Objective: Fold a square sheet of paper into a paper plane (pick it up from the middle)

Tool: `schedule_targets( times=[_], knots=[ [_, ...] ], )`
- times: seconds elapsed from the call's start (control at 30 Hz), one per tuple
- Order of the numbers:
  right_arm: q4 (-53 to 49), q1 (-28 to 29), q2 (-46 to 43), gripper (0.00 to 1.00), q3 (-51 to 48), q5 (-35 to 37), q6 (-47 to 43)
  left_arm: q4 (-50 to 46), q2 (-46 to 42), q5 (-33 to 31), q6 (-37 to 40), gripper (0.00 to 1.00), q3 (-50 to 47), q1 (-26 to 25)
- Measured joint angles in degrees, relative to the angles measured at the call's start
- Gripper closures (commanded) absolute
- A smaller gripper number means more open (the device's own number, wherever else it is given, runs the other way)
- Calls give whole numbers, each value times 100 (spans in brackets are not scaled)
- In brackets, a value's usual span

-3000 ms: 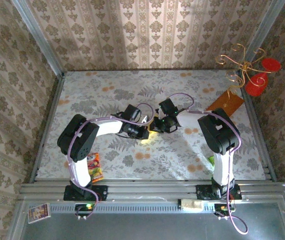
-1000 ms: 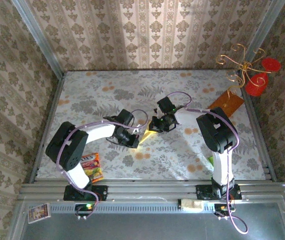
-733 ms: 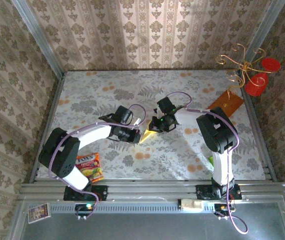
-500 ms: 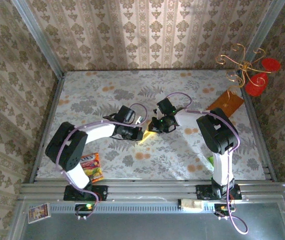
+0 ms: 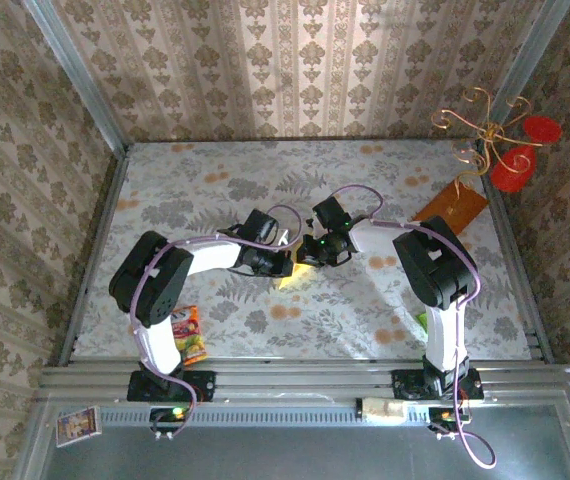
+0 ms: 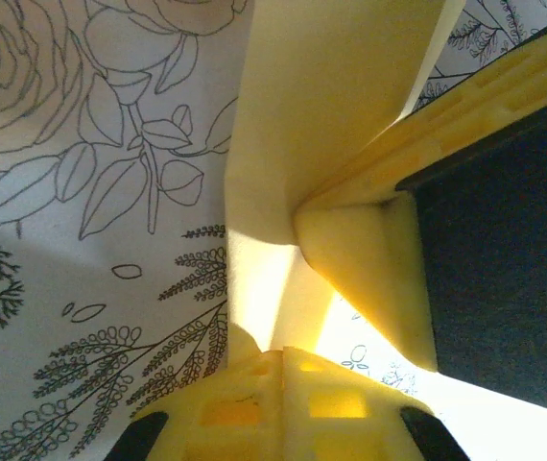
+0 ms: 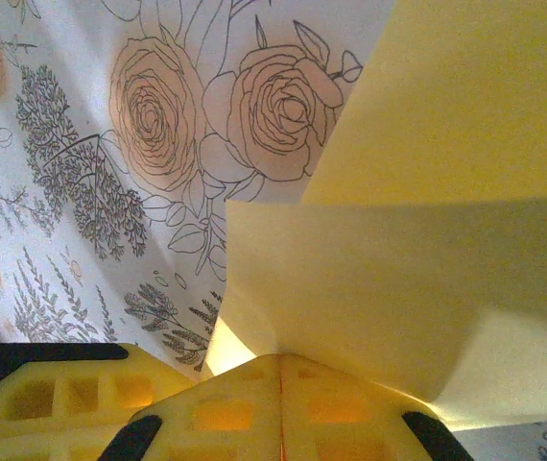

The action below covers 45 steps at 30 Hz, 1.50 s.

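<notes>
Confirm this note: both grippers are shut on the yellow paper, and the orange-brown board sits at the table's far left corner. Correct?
No. The orange-brown board sits at the far right corner of the table, as the top external view shows. The rest stands: the left gripper and the right gripper are both shut on the yellow paper.

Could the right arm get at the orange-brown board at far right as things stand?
Probably not yet: the table toward the board looks free, but the right fingers are shut on the yellow paper, which the left fingers also pinch.
</notes>
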Motion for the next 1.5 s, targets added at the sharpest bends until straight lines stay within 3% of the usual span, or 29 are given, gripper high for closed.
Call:
schedule_targets(
  times=[0.7, 0.8, 0.97, 1.13, 1.5],
  knots=[
    [-605, -339, -127, 89, 339, 1137, -179, -81, 55, 33, 2, 100, 66, -2],
    [-730, -339, -260, 84, 341, 1311, -199, -87, 61, 33, 2, 100, 76, -11],
    [-918, -339, -811, 61, 326, 1853, -264, -83, 61, 20, 2, 100, 81, -44],
    [-1150, -339, -938, 46, 326, 2286, -317, -83, 61, 20, 2, 100, 81, -44],
    [-1491, -339, -264, 40, 634, 2225, -354, -83, 61, 22, 2, 100, 81, -44]
  ],
)
